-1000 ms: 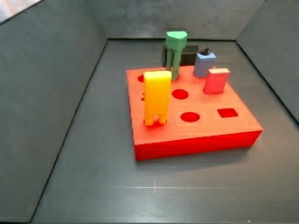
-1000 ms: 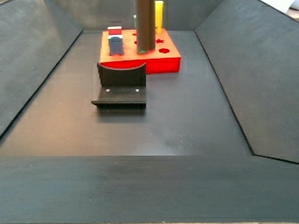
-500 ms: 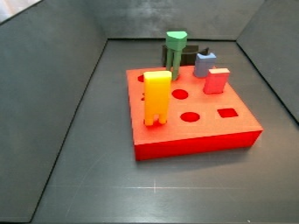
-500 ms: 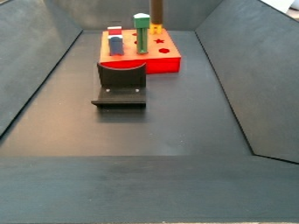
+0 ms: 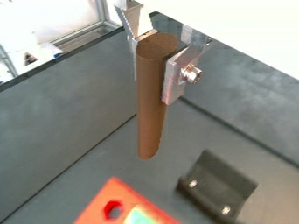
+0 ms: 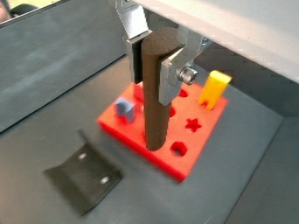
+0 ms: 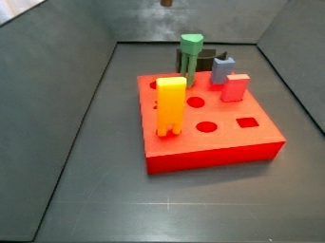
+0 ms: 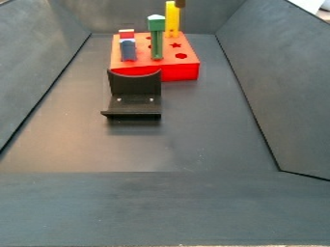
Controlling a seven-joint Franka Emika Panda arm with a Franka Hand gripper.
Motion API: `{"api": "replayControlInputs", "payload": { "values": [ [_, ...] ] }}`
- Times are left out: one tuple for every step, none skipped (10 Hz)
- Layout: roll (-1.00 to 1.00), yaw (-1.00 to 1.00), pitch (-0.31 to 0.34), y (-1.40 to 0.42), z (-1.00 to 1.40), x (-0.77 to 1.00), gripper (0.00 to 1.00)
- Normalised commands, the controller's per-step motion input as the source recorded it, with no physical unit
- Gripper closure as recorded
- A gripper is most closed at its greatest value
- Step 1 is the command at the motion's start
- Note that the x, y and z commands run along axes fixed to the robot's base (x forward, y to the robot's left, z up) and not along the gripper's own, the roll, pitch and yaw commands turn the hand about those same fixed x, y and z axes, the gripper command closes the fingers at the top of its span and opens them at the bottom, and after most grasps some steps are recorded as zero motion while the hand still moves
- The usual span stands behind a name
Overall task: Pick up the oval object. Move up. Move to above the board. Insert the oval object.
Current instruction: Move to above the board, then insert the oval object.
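Both wrist views show the gripper (image 5: 155, 54) clamped on the oval object (image 5: 149, 101), whose upper end is pinched between the silver fingers (image 5: 176, 74) while the brown shaft hangs free below them. In a wrist view the board (image 6: 176, 149) is seen beneath the hanging peg (image 6: 156, 96), with a yellow-orange peg (image 6: 215, 88) standing at its far side and the fixture (image 6: 82, 170) on the dark floor at the lower left of the frame. In a side view the board (image 7: 229, 142) is seen at centre frame, carrying the yellow-orange peg (image 7: 170, 106), a green peg (image 7: 191, 55) and a pink-red peg (image 7: 235, 87); only the tip of the oval object (image 7: 165, 3) is visible at the top edge. The gripper itself is out of frame in both side views
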Motion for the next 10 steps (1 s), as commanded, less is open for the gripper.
{"api": "replayControlInputs", "payload": {
  "values": [
    [0.0,0.01,-0.011,-1.0,0.01,-0.2,1.0],
    [0.0,0.01,-0.01,-1.0,0.01,-0.21,1.0],
    [0.0,0.01,-0.011,-1.0,0.01,-0.21,1.0],
    [-0.01,0.01,-0.006,-1.0,0.01,-0.21,1.0],
    [0.0,0.01,-0.009,-1.0,0.01,-0.22,1.0],
    [-0.01,0.01,-0.004,-0.88,0.02,-0.2,1.0],
    [-0.01,0.01,-0.002,-0.59,0.02,-0.12,1.0],
    [-0.01,0.01,0.003,-0.36,0.01,-0.06,1.0],
    [-0.01,0.01,0.008,-0.19,0.0,-0.02,1.0],
    [-0.02,-0.67,-0.066,0.0,-0.02,0.45,1.0]
  ]
}}
